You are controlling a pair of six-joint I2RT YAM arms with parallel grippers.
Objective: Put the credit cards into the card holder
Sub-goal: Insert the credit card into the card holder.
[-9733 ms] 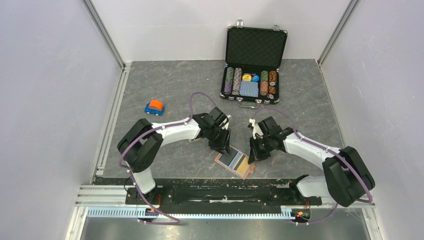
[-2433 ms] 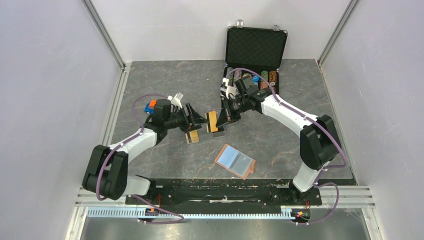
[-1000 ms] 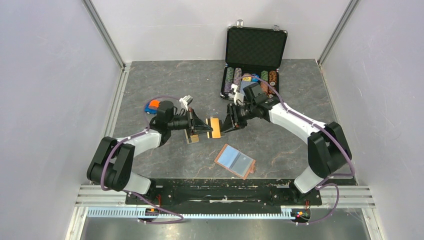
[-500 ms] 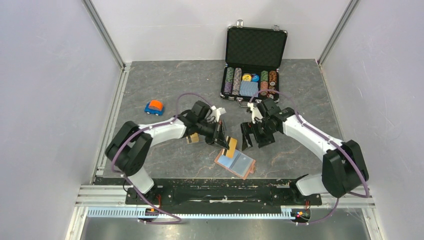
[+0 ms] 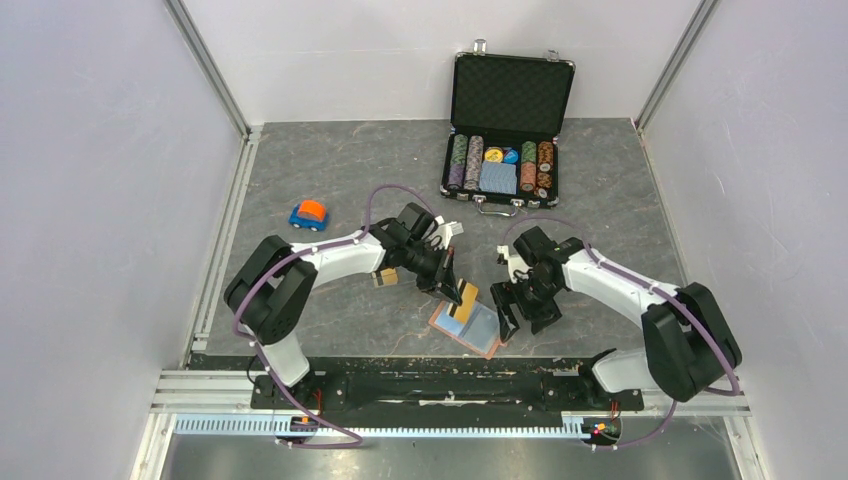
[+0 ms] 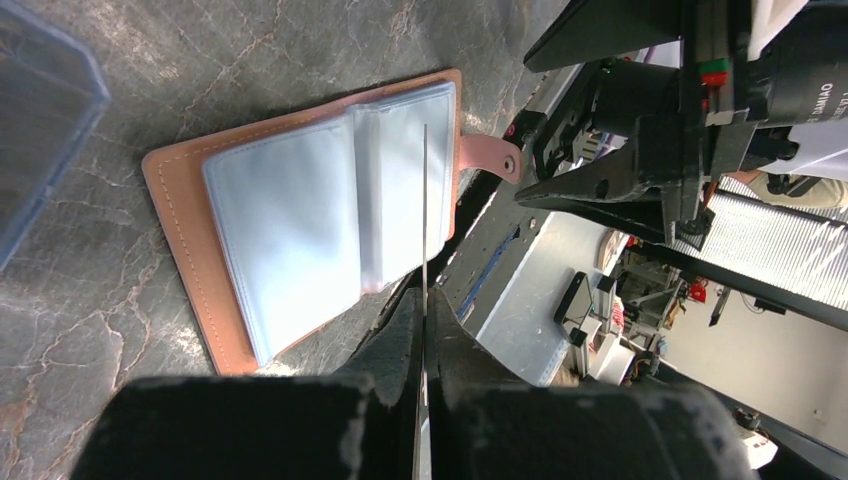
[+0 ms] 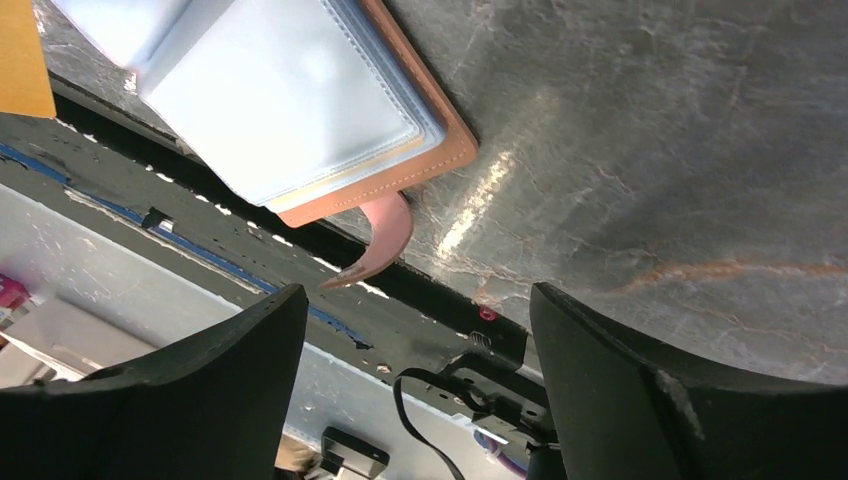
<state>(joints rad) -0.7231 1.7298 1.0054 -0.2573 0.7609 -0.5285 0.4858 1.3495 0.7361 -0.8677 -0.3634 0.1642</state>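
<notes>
The card holder is laid open, clear sleeves up, on the tabletop near its front edge, and one corner is hidden from above by a gold card clamped in the left tool. From the left wrist that card is seen only edge-on, so contact with the sleeves cannot be judged. The right tool is held wide apart and empty beside the snap tab, its fingers cut off by the wrist picture's lower edge.
</notes>
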